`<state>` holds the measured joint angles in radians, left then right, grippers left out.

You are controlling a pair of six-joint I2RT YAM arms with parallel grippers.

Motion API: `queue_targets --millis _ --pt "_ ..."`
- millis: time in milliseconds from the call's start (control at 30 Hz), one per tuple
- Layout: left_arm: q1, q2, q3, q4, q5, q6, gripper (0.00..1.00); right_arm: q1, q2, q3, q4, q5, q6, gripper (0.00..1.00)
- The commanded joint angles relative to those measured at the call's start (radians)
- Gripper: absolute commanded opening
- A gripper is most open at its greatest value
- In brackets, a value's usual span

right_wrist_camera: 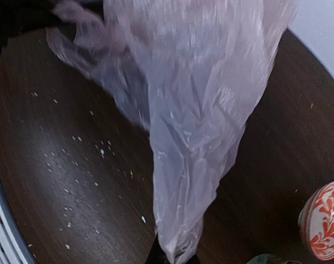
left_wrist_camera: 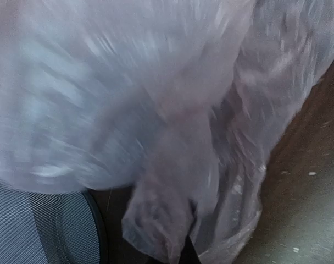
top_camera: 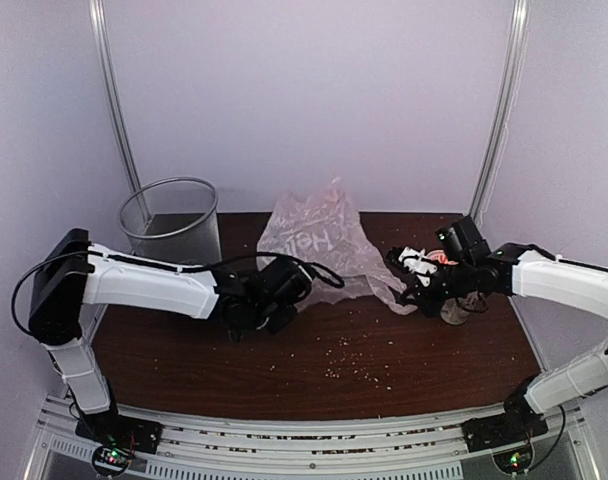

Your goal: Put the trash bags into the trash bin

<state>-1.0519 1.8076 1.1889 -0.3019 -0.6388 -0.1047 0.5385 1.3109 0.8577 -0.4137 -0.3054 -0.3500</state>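
Observation:
The thin pinkish-white trash bag (top_camera: 319, 235) hangs stretched between my two grippers over the back middle of the dark table. My left gripper (top_camera: 296, 275) is shut on the bag's left lower edge; in the left wrist view the film (left_wrist_camera: 172, 137) fills the picture and bunches at the jaws (left_wrist_camera: 178, 254). My right gripper (top_camera: 399, 280) is shut on the bag's right corner; in the right wrist view the bag (right_wrist_camera: 200, 110) narrows down into the jaws (right_wrist_camera: 175, 256). The grey mesh trash bin (top_camera: 172, 222) stands at the back left, left of the bag, and shows in the left wrist view (left_wrist_camera: 29, 231).
A small bowl with a red pattern (right_wrist_camera: 325, 220) stands on the table by my right gripper, partly hidden under the right arm in the top view (top_camera: 454, 312). White crumbs (top_camera: 349, 365) lie scattered over the table's front. Walls and metal posts enclose the back.

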Motion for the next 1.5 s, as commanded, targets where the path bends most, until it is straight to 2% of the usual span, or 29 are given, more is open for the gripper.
queue_targets --millis 0,100,333,500,600,700,733,767,833,900,967,1033,1100,1133,1200,1267,1333,1400,1467 --pt "-0.074 -0.345 0.1 0.08 0.0 -0.072 0.0 0.005 -0.272 0.196 0.025 -0.248 0.053 0.0" --pt "-0.07 -0.414 0.112 0.11 0.034 -0.069 0.0 0.003 -0.263 0.264 0.015 -0.3 0.121 0.0" --pt "-0.055 -0.395 0.148 0.035 0.051 -0.124 0.0 0.002 -0.23 0.296 0.07 -0.297 0.225 0.0" --pt "0.045 -0.33 0.141 0.028 0.256 -0.233 0.0 -0.003 -0.166 0.27 0.121 -0.175 0.257 0.0" --pt "0.139 -0.224 0.195 0.048 0.364 -0.258 0.0 -0.023 -0.047 0.292 0.151 -0.108 0.241 0.0" --pt "0.211 -0.093 0.404 -0.021 0.365 -0.224 0.0 -0.062 0.109 0.439 0.147 -0.037 0.222 0.0" --pt "0.238 -0.051 0.563 -0.068 0.364 -0.204 0.0 -0.085 0.165 0.538 0.127 -0.023 0.239 0.0" --pt "0.25 -0.011 0.655 -0.123 0.351 -0.181 0.0 -0.115 0.214 0.652 0.085 -0.047 0.262 0.0" --pt "0.252 0.041 0.986 -0.219 0.321 -0.109 0.0 -0.155 0.288 0.978 -0.006 -0.09 0.299 0.0" --pt "0.243 0.046 1.206 -0.254 0.339 -0.046 0.0 -0.143 0.293 1.191 -0.045 -0.089 0.294 0.0" --pt "0.194 -0.021 1.266 -0.19 0.342 0.071 0.0 -0.112 0.225 1.255 0.005 -0.098 0.254 0.0" --pt "0.083 -0.152 1.113 0.019 0.314 0.245 0.0 -0.083 0.105 1.194 0.087 -0.165 0.191 0.0" --pt "-0.018 -0.316 0.805 0.242 0.318 0.389 0.0 -0.077 -0.019 1.042 0.152 -0.272 0.175 0.0" --pt "-0.028 -0.382 0.647 0.339 0.326 0.395 0.0 -0.077 -0.038 1.013 0.11 -0.309 0.157 0.0" --pt "-0.013 -0.444 0.384 0.465 0.237 0.365 0.0 -0.074 -0.07 0.836 0.126 -0.309 0.123 0.0" --pt "0.035 -0.386 0.214 0.425 0.127 0.278 0.0 -0.073 -0.104 0.538 0.259 -0.173 0.119 0.0" --pt "0.109 -0.231 0.128 0.276 0.1 0.06 0.0 -0.065 -0.055 0.32 0.32 0.014 0.091 0.0" --pt "0.122 -0.12 0.07 0.181 0.102 -0.073 0.0 -0.057 0.032 0.235 0.251 0.106 0.064 0.0" --pt "0.079 -0.113 0.065 0.107 0.073 -0.07 0.0 -0.052 0.055 0.215 0.14 0.051 0.056 0.0"
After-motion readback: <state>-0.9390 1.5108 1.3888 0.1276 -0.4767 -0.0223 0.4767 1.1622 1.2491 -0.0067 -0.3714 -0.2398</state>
